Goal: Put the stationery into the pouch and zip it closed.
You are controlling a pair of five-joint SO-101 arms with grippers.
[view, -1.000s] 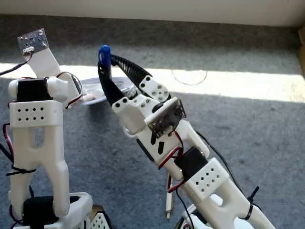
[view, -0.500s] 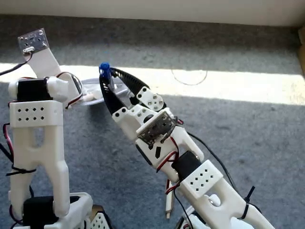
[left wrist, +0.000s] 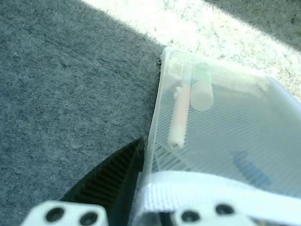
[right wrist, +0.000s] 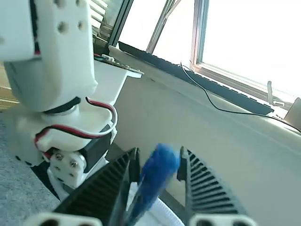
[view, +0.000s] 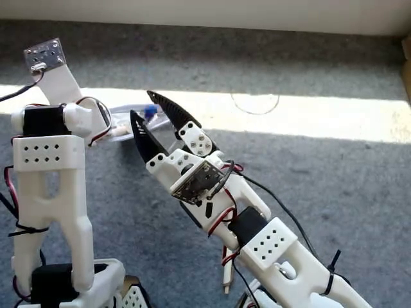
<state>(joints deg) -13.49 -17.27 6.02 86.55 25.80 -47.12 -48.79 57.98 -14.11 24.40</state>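
A clear plastic pouch is held up above grey carpet with a white stick and a short white cylinder inside it. My left gripper is shut on the pouch's edge, its black finger under the rim. From above, the pouch sits beside the left arm. My right gripper hangs over the pouch mouth with its jaws spread. A blue pen stands between them, its lower part down in the pouch. The right wrist view has the blue pen upright between the black fingers.
The left arm's white body stands close beside the right gripper. A thin wire loop lies on the sunlit carpet strip behind. A pale wall edge runs along the back. Open carpet lies to the right.
The right gripper came down and back toward the pouch and its jaws spread. The blue pen, held high at the fingertips before, now sits lower, in the pouch. The left arm kept still.
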